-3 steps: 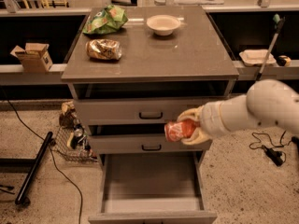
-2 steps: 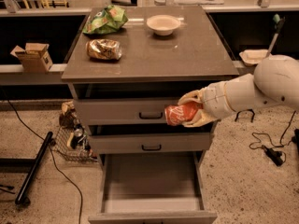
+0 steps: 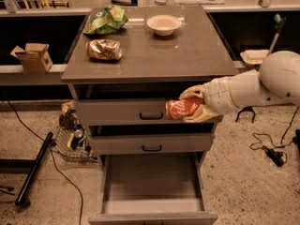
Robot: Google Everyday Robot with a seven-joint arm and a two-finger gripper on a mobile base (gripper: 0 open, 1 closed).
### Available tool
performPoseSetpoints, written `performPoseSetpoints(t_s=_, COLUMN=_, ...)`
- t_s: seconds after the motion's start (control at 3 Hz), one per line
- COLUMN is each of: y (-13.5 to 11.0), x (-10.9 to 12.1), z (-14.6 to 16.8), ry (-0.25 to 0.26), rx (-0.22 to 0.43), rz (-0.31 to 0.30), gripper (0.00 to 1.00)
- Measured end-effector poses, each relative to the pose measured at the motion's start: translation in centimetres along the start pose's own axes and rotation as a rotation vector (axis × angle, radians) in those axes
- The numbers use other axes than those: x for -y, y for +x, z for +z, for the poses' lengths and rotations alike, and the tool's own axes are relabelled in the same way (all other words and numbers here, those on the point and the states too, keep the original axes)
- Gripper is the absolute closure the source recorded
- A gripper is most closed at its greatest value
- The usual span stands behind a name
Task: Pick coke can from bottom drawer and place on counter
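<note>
My gripper (image 3: 193, 106) is shut on the coke can (image 3: 181, 108), a red-orange can held on its side in front of the top drawer, just below the counter's front edge. The white arm reaches in from the right. The bottom drawer (image 3: 152, 205) is pulled open below, and its flat grey floor shows nothing in it. The counter (image 3: 154, 46) is the grey-brown top of the cabinet, above and behind the can.
On the counter lie a green chip bag (image 3: 105, 19), a gold-brown foil snack bag (image 3: 104, 49) and a white bowl (image 3: 163, 24). A cardboard box (image 3: 33, 56) sits on the ledge at left. A wire basket (image 3: 71, 139) and cables are on the floor.
The gripper has lifted the coke can from the level of the middle drawer up to the top drawer front, closer to the counter edge.
</note>
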State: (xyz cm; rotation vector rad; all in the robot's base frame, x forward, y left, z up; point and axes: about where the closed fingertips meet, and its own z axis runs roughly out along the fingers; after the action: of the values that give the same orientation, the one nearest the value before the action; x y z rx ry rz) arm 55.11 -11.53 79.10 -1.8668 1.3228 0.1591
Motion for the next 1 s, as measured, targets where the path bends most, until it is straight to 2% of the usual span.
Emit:
performPoseSetpoints(t_s=0.33, y=-1.0, x=3.4, z=-2.0, ry=0.049, rx=0.081, rz=0.024, gripper=1.0)
performPoseSetpoints(t_s=0.67, y=-1.5, x=8.0, z=-5.1, ry=0.096, rx=0.135, rz=0.074, gripper=1.0)
performPoseSetpoints(t_s=1.0, y=-1.7, x=9.7, z=-6.6, ry=0.134, rx=0.135, rz=0.067, gripper=1.0)
